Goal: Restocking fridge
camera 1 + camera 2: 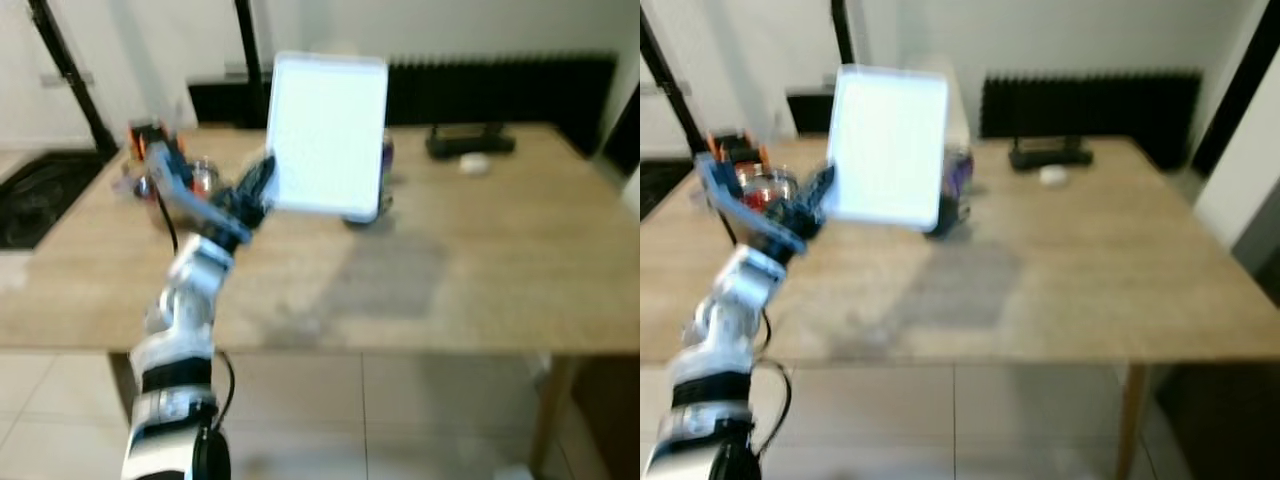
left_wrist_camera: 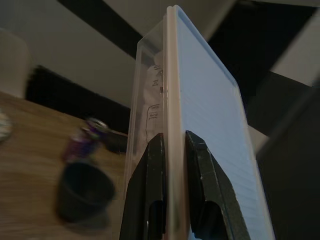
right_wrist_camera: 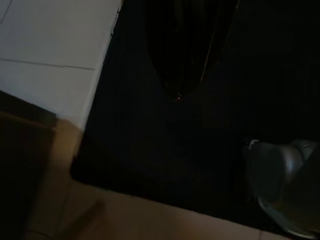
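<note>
The left gripper is clenched on the lower edge of a clear plastic container with a white lid, one black finger pressed to the clear side and the other to the lid. The container is held upright and lifted above the table, its broad white face turned toward the head camera, over the middle of the far half of the tabletop. The silver left arm is seen rising from below the table's near edge toward it.

Just behind and below the container, a small dark cup and a purple can are seen on the table, near its far edge. Near the far left corner, a cluster of small items with orange and red parts is blurred and cannot be told apart. A black flat object with a small white piece beside it lies by the far edge toward the right. A black panel with a toothed top edge stands against the wall behind.

The right wrist view is very dark; pale floor tiles and a dark surface can be made out, and the right gripper's state cannot be told.
</note>
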Controlling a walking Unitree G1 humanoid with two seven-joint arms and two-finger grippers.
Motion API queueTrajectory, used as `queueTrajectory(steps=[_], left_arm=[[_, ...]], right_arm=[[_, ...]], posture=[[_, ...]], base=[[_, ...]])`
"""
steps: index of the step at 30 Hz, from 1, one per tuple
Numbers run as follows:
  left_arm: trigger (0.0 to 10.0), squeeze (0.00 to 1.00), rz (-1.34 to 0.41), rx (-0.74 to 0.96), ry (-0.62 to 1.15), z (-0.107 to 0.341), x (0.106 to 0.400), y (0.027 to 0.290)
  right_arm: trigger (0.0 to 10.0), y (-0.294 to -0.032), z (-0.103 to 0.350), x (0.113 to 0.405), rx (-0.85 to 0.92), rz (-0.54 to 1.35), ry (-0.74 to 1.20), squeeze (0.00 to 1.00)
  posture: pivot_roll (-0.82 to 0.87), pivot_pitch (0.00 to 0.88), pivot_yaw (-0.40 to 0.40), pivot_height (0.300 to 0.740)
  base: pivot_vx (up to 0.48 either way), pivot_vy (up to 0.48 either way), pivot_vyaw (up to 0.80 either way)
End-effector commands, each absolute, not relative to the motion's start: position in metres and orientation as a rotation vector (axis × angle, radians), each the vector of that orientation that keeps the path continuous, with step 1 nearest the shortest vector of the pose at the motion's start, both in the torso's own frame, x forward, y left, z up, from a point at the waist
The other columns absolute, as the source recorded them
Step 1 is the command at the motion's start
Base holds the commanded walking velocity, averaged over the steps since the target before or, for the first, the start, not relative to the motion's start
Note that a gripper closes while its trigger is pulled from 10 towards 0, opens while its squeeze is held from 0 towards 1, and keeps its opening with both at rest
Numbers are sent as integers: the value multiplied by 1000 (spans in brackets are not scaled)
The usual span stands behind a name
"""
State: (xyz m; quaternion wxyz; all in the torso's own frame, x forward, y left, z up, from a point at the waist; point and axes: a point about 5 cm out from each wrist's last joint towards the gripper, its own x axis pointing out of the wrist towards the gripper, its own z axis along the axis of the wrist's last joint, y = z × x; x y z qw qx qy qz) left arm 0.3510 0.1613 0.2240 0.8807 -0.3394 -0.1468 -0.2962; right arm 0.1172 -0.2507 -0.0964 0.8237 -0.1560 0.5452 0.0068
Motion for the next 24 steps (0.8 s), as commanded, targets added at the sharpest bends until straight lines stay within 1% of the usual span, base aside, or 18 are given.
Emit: queueTrajectory(steps=[1, 11, 24], left_arm=[[10000, 0, -627, -716, -332, 228, 350, 163], [10000, 0, -647, -717, -336, 229, 349, 156], [10000, 0, -656, -715, -346, 232, 349, 154]], right_arm=[[10000, -246, -99, 111, -310, 13, 1173, 0], [10000, -249, -98, 114, -315, 8, 1164, 0], [10000, -247, -97, 118, -310, 8, 1153, 0]], posture=[[-64, 20, 0, 740], [-68, 10, -1, 740], [-67, 13, 1, 740]], base=[[-277, 0, 0], [-277, 0, 0], [-278, 0, 0]])
